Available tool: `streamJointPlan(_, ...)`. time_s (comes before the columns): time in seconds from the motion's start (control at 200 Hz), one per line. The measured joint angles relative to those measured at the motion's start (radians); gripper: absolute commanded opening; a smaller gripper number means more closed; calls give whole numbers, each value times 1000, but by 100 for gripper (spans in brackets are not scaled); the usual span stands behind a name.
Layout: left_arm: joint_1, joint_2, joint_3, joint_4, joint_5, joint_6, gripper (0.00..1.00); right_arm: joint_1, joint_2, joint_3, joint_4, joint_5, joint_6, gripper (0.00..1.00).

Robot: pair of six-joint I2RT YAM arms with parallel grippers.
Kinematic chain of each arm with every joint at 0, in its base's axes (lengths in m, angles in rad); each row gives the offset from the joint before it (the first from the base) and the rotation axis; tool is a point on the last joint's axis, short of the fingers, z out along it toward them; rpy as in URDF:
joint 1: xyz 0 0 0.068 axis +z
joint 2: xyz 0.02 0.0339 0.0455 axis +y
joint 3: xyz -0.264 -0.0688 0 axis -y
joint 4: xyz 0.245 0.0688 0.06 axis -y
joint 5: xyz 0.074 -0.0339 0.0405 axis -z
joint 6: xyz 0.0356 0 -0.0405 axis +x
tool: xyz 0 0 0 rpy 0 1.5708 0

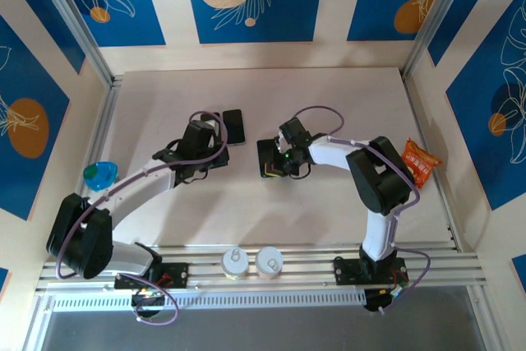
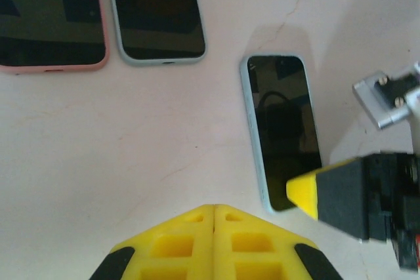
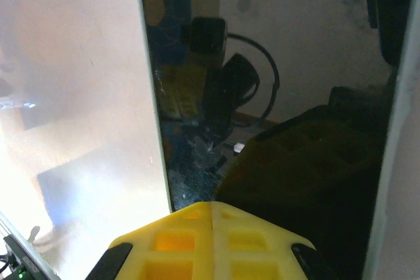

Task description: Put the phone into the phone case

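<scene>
Directly beneath the clenched right gripper lies the glossy black phone, ringed by the pale blue phone case, long axis pointing away from the arms, with the clenched left gripper just beside it.

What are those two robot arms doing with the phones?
They are trying to get a phone into its case. The phone lies on the table with a light blue case around its edge. The right gripper is shut, and its yellow tip is at the phone's corner, perhaps pressing it in. The left gripper hovers nearby, shut and holding nothing. Two more phones lie side by side further off.
</scene>
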Motion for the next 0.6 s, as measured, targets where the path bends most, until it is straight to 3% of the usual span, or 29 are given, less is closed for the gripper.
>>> streamJointPlan(0.6, 30, -96, -95, -63, -41, 0, 0, -96, 357, 574, -225, -16, -174, 0)
